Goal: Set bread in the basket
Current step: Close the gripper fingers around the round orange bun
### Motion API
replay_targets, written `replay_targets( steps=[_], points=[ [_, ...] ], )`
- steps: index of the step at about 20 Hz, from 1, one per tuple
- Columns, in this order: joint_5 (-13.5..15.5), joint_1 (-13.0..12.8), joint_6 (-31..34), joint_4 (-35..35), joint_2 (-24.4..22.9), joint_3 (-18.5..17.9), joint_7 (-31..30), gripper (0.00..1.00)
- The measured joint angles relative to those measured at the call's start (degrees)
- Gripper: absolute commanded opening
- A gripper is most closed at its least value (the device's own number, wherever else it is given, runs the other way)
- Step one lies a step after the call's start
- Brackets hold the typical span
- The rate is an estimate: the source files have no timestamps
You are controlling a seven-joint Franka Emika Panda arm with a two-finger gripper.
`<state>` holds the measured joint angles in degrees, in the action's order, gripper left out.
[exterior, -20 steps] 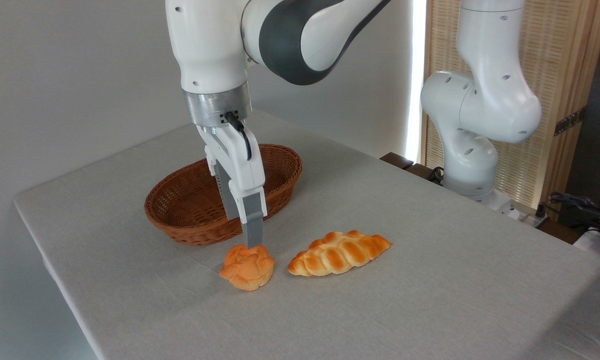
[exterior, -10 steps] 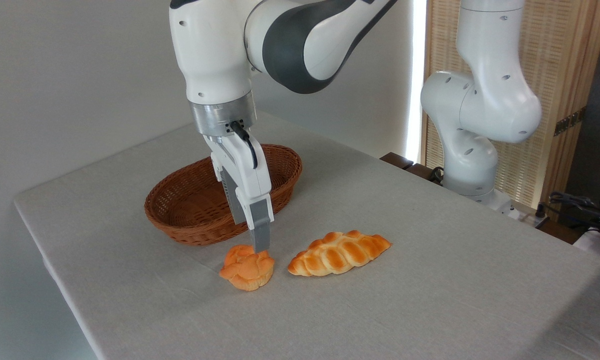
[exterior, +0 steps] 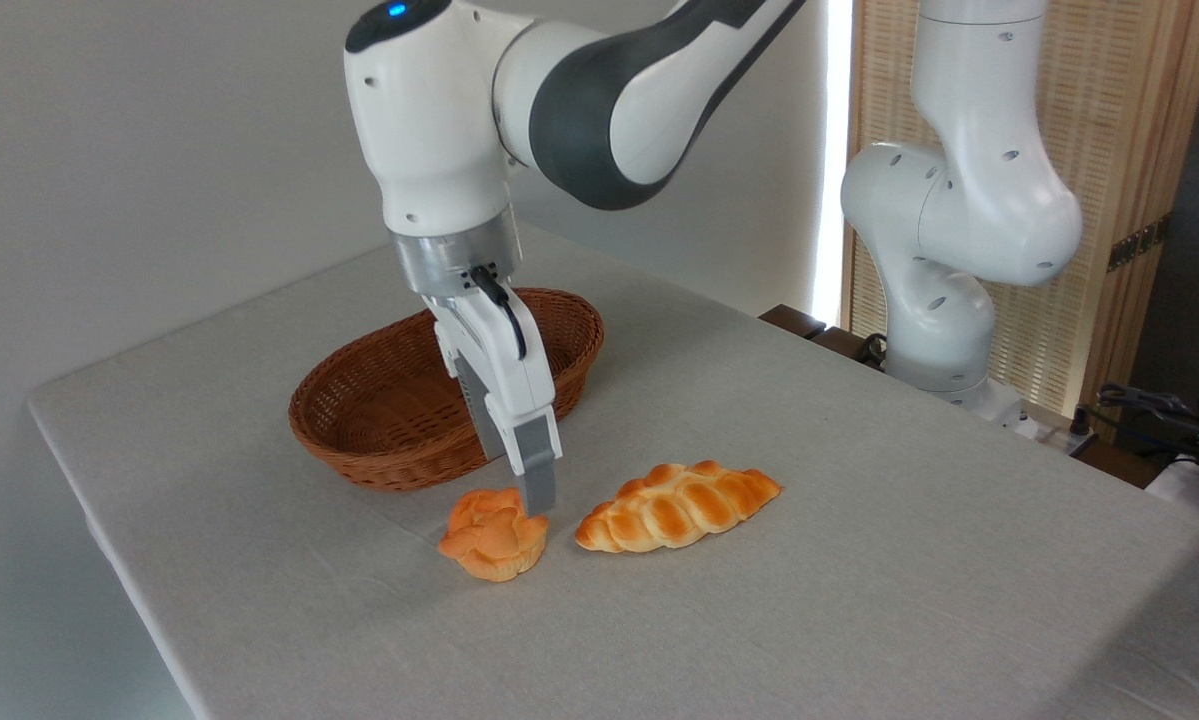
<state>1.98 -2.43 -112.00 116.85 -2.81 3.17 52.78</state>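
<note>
basket (exterior: 399, 420) behind bread (exterior: 494, 535) — loaf (exterior: 677, 506) right — gripper (exterior: 537, 500) above bread

No legible text, labels or numbers, seemingly, on anything.

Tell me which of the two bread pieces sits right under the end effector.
The small round knotted bun, left of the longer braided loaf; the end effector hangs at its top edge.

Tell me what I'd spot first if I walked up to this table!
Probably the big white robot arm, its end effector pointing down at the small orange bun. Beside the bun, to its right, lies a longer braided golden loaf. Behind them sits an empty brown wicker basket on the grey table.
</note>
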Motion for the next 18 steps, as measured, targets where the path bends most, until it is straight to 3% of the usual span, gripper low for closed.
replay_targets(
  steps=[14,16,17,18],
  points=[
    [0.0,0.0,-8.6,2.1,3.2,1.5,0.1,1.00],
    [0.0,0.0,-9.1,2.3,3.6,1.9,0.1,0.82],
    [0.0,0.0,-9.1,2.3,3.7,1.9,0.1,0.60],
    [0.0,0.0,-9.2,2.3,3.8,2.0,0.1,0.44]
  ],
)
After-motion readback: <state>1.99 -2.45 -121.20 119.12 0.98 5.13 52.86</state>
